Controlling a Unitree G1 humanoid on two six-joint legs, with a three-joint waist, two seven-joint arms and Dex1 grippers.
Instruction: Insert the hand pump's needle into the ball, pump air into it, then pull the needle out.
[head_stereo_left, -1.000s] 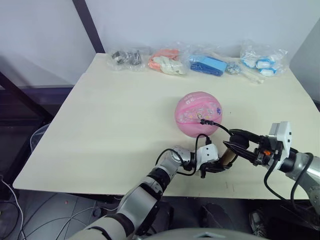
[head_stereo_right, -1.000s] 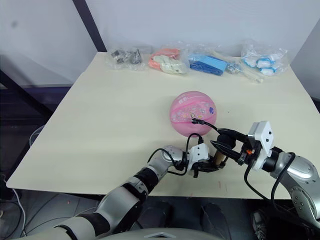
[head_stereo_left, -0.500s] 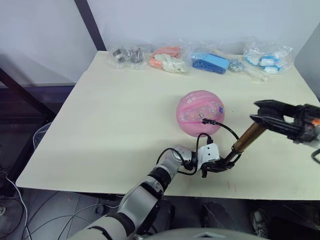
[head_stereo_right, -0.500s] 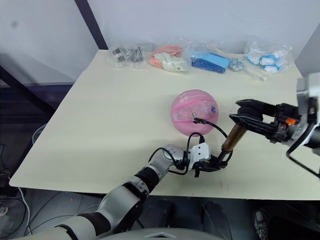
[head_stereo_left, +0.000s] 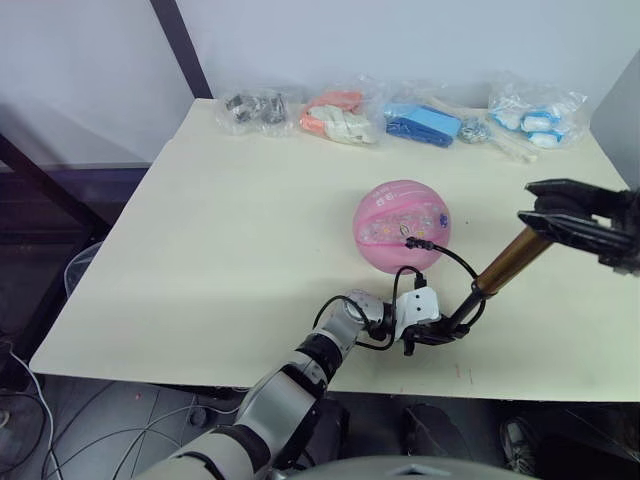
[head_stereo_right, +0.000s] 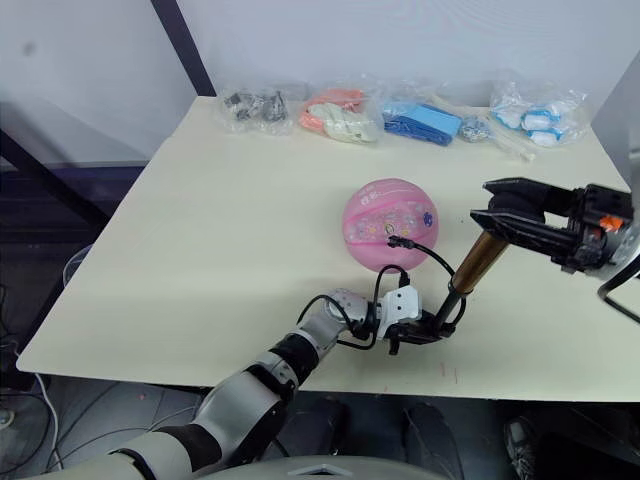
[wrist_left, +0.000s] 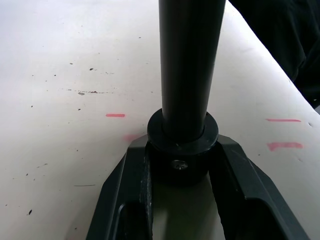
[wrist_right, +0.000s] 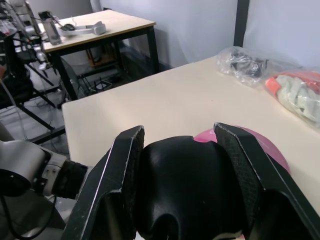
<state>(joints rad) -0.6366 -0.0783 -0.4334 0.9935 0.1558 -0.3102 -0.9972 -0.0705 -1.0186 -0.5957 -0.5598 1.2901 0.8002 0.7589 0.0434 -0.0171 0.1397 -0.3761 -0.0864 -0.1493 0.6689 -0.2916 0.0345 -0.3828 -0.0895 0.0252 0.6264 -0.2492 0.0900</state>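
The pump's base cap is pinched between the two fingers of the left gripper (head_stereo_left: 440, 330), low in the centre of the frame near the table's (head_stereo_left: 200, 250) front edge. From there the hand pump (head_stereo_left: 505, 268) is seen slanting up and to the right, its long axis running straight toward the right gripper (head_stereo_right: 500, 215) at the right edge. The black T-handle (wrist_right: 187, 185) is clamped snugly between that gripper's fingers, as the right wrist view shows. The pump is drawn out to a long stretch, so the stroke due next is judged to be a push back down along that same slant, toward the left gripper. The ball (head_stereo_left: 402, 226) is sitting round at mid-frame, just above the left gripper, with the thin black hose (head_stereo_left: 450, 258) looping from the pump base to its near side. The needle (head_stereo_left: 408, 241) is too small to make out; only its black fitting is seen against the ball. The valve hole is hidden.
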